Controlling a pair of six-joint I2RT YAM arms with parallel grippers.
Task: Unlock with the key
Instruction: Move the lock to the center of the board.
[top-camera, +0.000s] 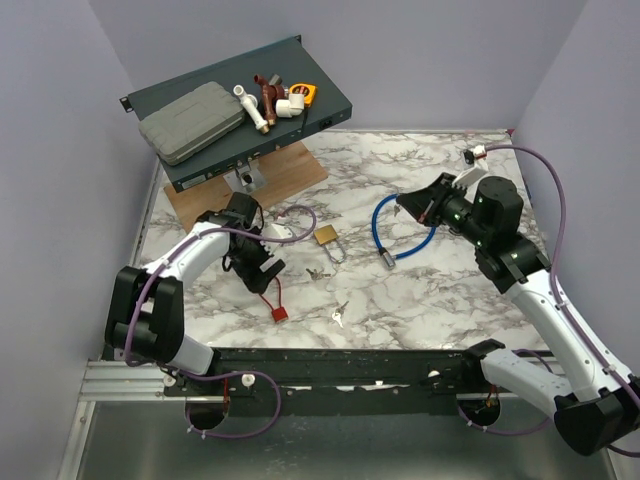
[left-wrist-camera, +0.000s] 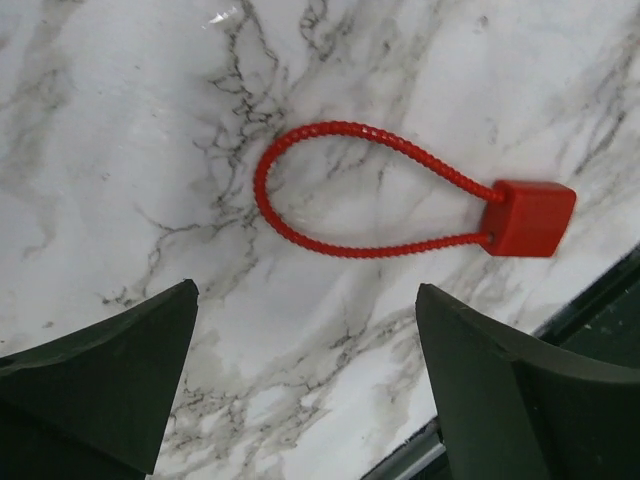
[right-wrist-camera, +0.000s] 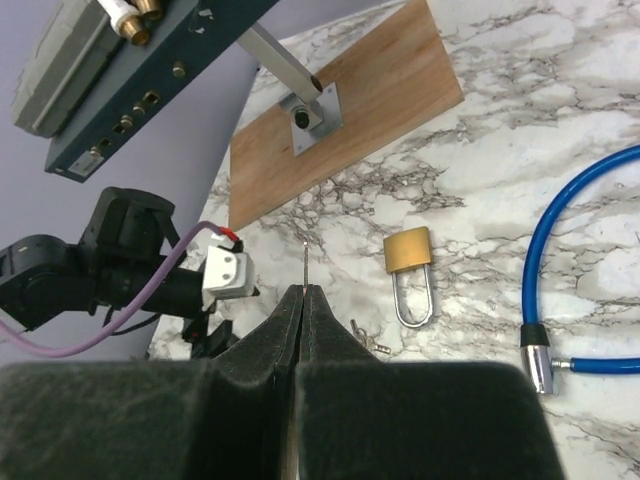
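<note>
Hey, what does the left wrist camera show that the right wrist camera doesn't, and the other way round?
Only the left wrist: the red cable lock, ahead of the open left gripper. Only the right wrist: the brass padlock, the blue cable lock, the wooden board, and the right gripper shut on the thin key. Both: the marble table.
</note>
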